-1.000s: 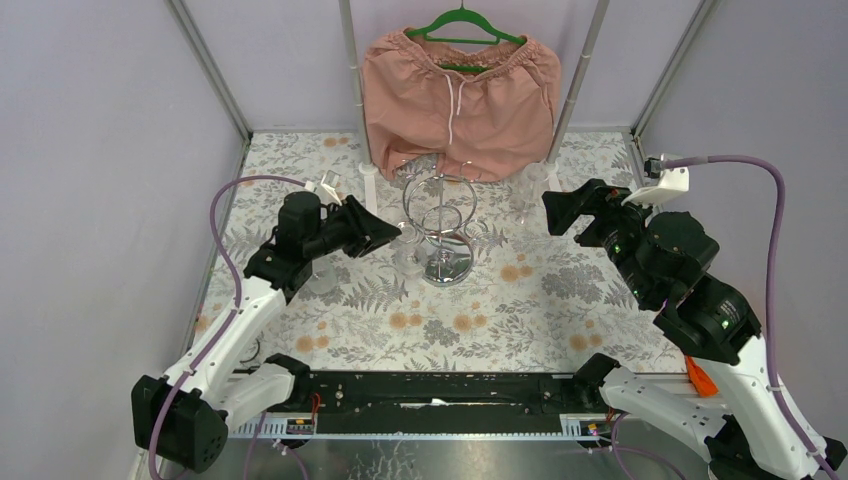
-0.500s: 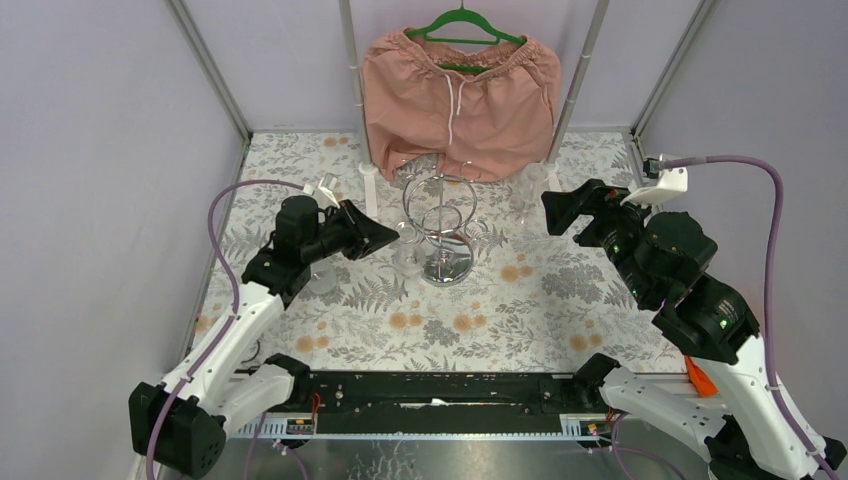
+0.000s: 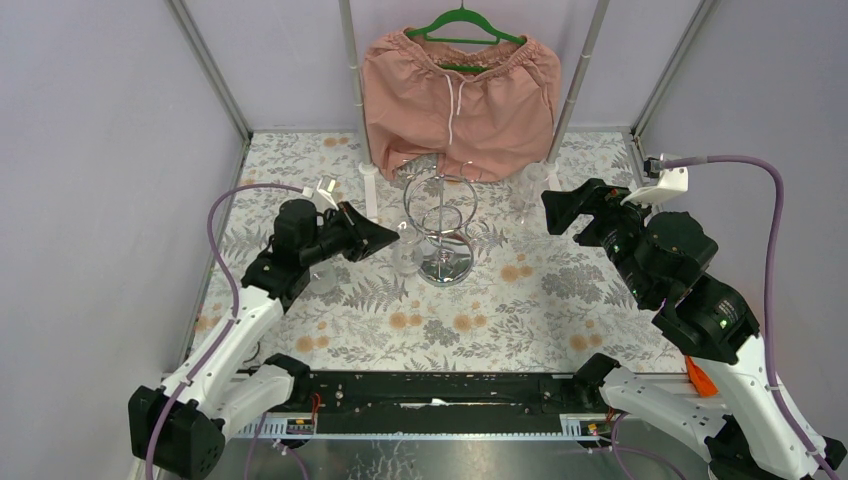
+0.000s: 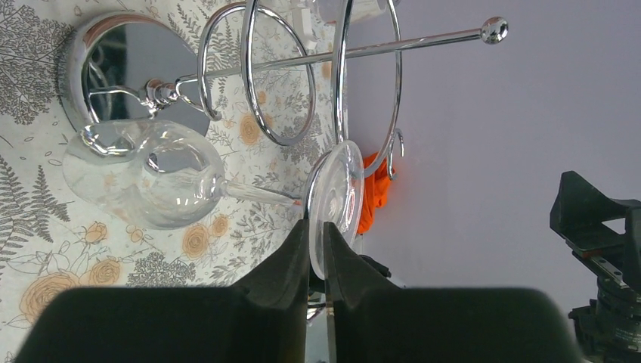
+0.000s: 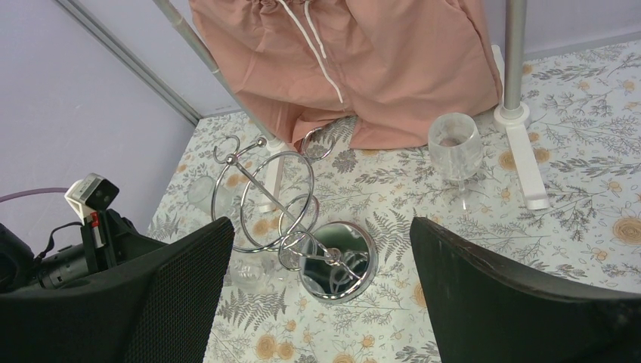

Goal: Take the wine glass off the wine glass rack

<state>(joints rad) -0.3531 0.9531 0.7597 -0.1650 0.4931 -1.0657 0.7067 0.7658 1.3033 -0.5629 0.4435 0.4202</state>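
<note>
Floral tabletop [image 3: 560, 300], largest thing. At the back, pink shorts [image 3: 460, 100] on a green hanger [image 3: 462, 20]. Raised to the right of the rack is the right gripper [image 3: 562, 212], jaws wide, holding nothing. Mid-tabletop stands the wine glass rack [image 3: 440, 218]: mirrored round base, post, chrome rings. Just left of it is the wine glass [image 4: 143, 178], upside down, bowl low near the base, foot up beside the big ring; contact with the ring can't be told. Bowl empty. Beyond the rack, a second glass [image 5: 454, 147] upright on the tabletop by a white stand foot [image 5: 521, 144], empty. Left gripper [image 4: 316, 227], jaws narrow, pinching the glass foot's edge.
</note>
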